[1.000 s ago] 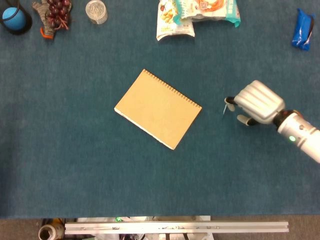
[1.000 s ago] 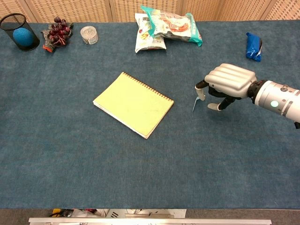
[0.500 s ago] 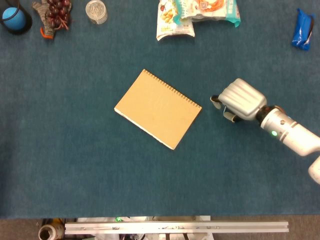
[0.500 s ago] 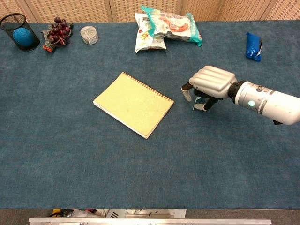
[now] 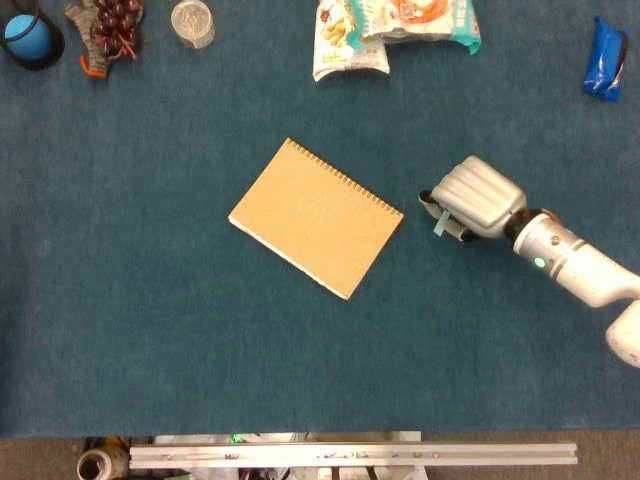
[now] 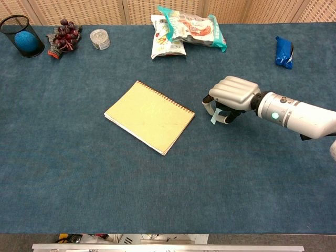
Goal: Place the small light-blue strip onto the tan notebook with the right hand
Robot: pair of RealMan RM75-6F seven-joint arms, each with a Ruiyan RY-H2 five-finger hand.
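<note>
Your right hand (image 6: 231, 97) has its fingers curled around the light-blue strip (image 6: 214, 116), which hangs from them just above the table, and the notebook (image 6: 149, 116) lies just to its left, its long axis running far-left to near-right.

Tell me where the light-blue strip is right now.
The strip hangs from the right hand, just right of the notebook in both views, not yet over it.

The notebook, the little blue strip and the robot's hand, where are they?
tan notebook (image 5: 315, 217), head view, middle of its cover.
light-blue strip (image 6: 214, 116), chest view, its hanging end.
right hand (image 6: 232, 93), chest view, its back.
</note>
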